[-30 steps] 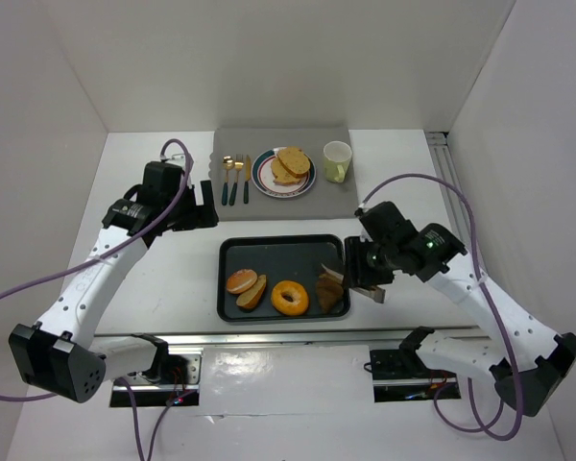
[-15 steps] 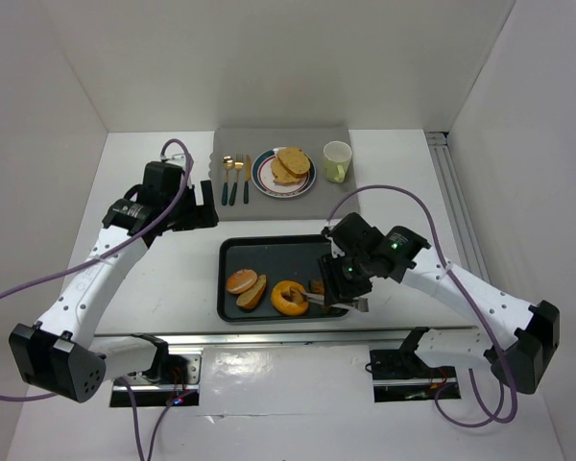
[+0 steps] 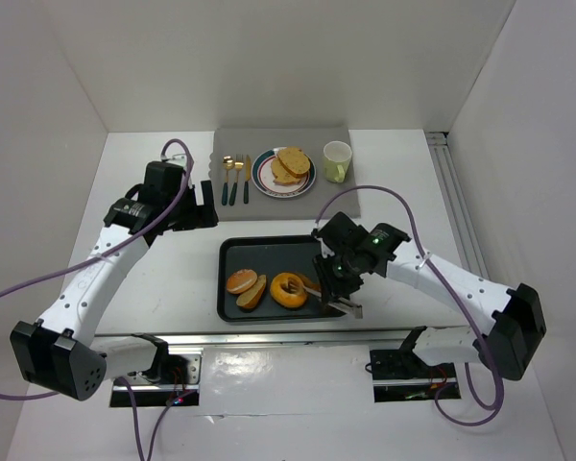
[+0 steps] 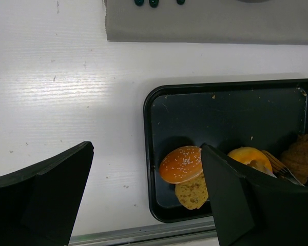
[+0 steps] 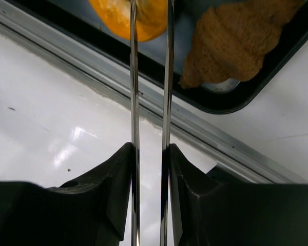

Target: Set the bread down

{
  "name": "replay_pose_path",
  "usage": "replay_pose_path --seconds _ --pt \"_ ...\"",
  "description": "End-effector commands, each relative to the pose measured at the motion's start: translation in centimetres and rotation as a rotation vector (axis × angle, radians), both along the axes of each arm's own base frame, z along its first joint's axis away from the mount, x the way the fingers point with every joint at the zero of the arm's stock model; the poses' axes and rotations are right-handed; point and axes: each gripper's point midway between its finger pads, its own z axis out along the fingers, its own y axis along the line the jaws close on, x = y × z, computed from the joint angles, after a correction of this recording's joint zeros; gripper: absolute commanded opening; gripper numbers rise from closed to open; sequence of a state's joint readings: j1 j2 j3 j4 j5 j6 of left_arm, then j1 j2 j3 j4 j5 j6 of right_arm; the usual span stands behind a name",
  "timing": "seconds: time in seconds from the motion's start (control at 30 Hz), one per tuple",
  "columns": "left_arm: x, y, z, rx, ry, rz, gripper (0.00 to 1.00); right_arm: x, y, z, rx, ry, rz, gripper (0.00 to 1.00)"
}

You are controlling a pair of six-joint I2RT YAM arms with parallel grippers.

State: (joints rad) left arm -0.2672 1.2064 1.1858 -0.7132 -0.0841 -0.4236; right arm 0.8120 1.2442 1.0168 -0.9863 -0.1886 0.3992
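Note:
A black tray [image 3: 269,248] holds a seeded bun [image 3: 241,281], a bread slice [image 3: 253,293], an orange bagel [image 3: 290,288] and a brown croissant [image 5: 236,41]. My right gripper [image 3: 338,280] is over the tray's right end, shut on metal tongs [image 5: 134,102]. The tong arms reach forward to the bagel [image 5: 149,15], close together at its right side. Whether they pinch it is hidden at the frame's top edge. My left gripper [image 3: 206,204] hangs open above the table left of the tray, with nothing between its fingers [image 4: 41,200].
On a grey mat [image 3: 232,144] at the back lie a plate [image 3: 261,181] with toast, a pale green cup [image 3: 337,160] and cutlery [image 3: 234,178]. A metal rail [image 5: 205,138] runs along the table's near edge, just below the tray.
My right arm swung left over the tray, carrying the tongs from the croissant end to the bagel. The tong arms have drawn closer together. The left arm stayed put.

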Motion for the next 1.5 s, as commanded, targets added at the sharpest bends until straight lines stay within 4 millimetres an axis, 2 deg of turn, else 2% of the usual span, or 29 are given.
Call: replay_pose_path --seconds 0.0,0.07,0.1,0.17,0.2,0.23,0.37,0.4,0.43,0.5,0.53,0.57,0.6,0.63,0.67,0.77,0.87,0.93,1.07,1.23,1.47 --pt "0.6 -0.1 0.8 -0.004 -0.033 0.004 1.0 2.7 1.2 3.8 0.052 -0.149 -0.01 0.22" --pt "0.6 -0.1 0.8 -0.004 -0.033 0.004 1.0 3.2 0.9 5.2 0.042 -0.182 -0.025 0.21" --pt "0.8 0.0 1.0 0.0 -0.043 0.011 1.0 4.3 1.2 6.6 0.043 -0.225 -0.042 0.21" --pt "0.9 -0.1 1.3 -0.003 -0.052 0.011 1.0 5.6 1.4 7.8 0.047 -0.269 -0.058 0.21" --pt "1.1 0.1 1.0 0.006 -0.044 0.017 1.0 7.2 1.5 8.8 0.035 -0.313 -0.09 0.21" --pt "1.2 0.0 1.4 0.004 -0.053 0.018 1.0 7.9 1.6 9.1 0.02 -0.338 -0.091 0.21" --pt "1.4 0.0 1.5 0.001 -0.062 0.018 1.0 16.0 3.1 11.5 0.044 -0.515 -0.208 0.21" --pt "1.4 0.0 1.5 0.001 -0.062 0.018 1.0 17.3 3.9 11.8 0.051 -0.545 -0.207 0.21" --pt "1.4 0.0 1.5 0.001 -0.062 0.018 1.0 19.9 4.4 11.8 0.02 -0.583 -0.248 0.23" --pt "1.4 0.0 1.5 0.009 -0.063 0.01 1.0 22.9 5.8 12.3 0.011 -0.648 -0.262 0.23" --pt "1.4 0.0 1.5 0.009 -0.063 0.01 1.0 24.7 6.2 13.6 0.011 -0.701 -0.299 0.24" --pt "1.4 0.1 1.5 0.002 -0.061 0.012 1.0 26.5 6.7 11.5 -0.036 -0.691 -0.287 0.24" --pt "1.4 0.1 1.5 0.002 -0.061 0.012 1.0 28.0 7.1 11.4 -0.036 -0.708 -0.307 0.24" --pt "1.4 0.2 1.5 0.008 -0.062 0.005 1.0 29.6 7.1 12.5 -0.032 -0.739 -0.328 0.24" --pt "1.4 0.2 1.5 0.008 -0.062 0.005 1.0 31.0 7.6 10.1 -0.064 -0.712 -0.326 0.24" --pt "1.4 0.5 1.8 0.006 -0.071 0.015 1.0 34.1 8.5 9.1 -0.059 -0.72 -0.339 0.24" --pt "1.3 0.3 1.8 0.0 -0.069 0.008 1.0 35.8 8.3 7.7 -0.083 -0.703 -0.352 0.24" --pt "1.1 0.4 1.7 0.0 -0.069 0.008 1.0 35.8 8.4 7.1 -0.091 -0.694 -0.349 0.27" --pt "1.2 0.7 1.7 0.0 -0.069 0.017 1.0 35.6 8.5 6.6 -0.089 -0.681 -0.338 0.38" --pt "1.1 0.5 1.7 -0.006 -0.068 0.01 1.0 34.8 8.8 9.5 -0.009 -0.712 -0.331 0.53" --pt "1.3 0.3 1.8 -0.012 -0.066 0.004 1.0 33.8 9.9 11.1 0.033 -0.722 -0.306 0.58"
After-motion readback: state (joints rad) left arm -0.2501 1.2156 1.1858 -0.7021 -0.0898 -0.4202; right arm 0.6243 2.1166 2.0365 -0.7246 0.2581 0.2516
